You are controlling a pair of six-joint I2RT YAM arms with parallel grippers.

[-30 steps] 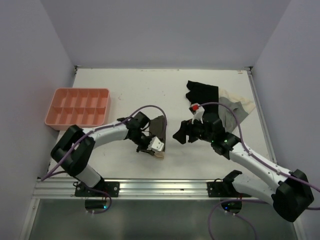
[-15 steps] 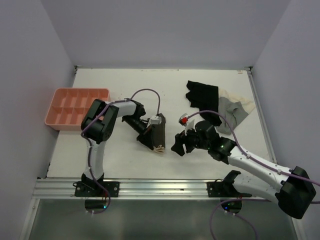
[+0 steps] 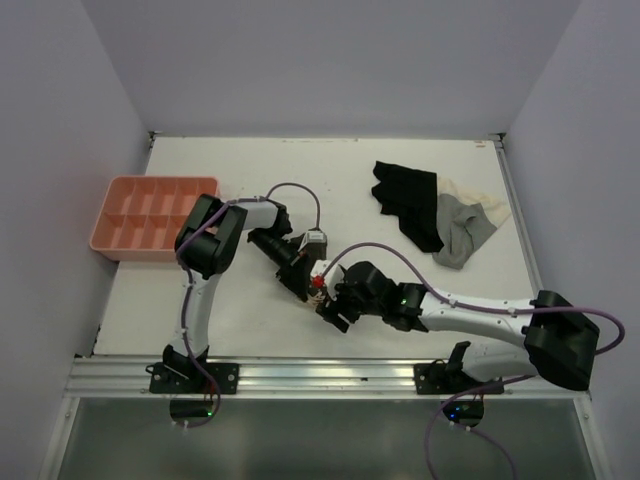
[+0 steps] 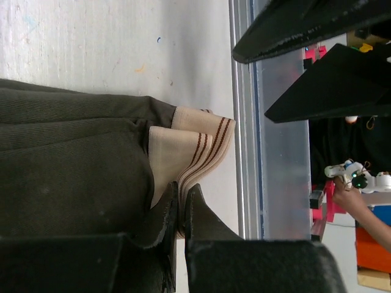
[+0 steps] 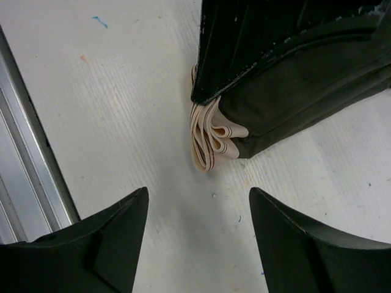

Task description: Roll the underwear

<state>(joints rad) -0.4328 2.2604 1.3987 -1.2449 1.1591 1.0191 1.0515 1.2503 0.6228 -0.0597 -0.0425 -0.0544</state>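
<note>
The left end effector (image 4: 180, 198) clamps the folded dark brown fabric underwear (image 4: 73, 177); the right end effector (image 5: 197, 196) stands wide beside it.

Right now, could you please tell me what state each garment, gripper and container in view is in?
the underwear, folded in layers, its waistband sticking out at one end.
left gripper, shut on the underwear.
right gripper, open, holding nothing, facing the waistband.
black garment, crumpled, untouched by either arm.
grey-and-cream garment, crumpled, lying against the black garment.
pink tray, lying flat, not held.
</note>
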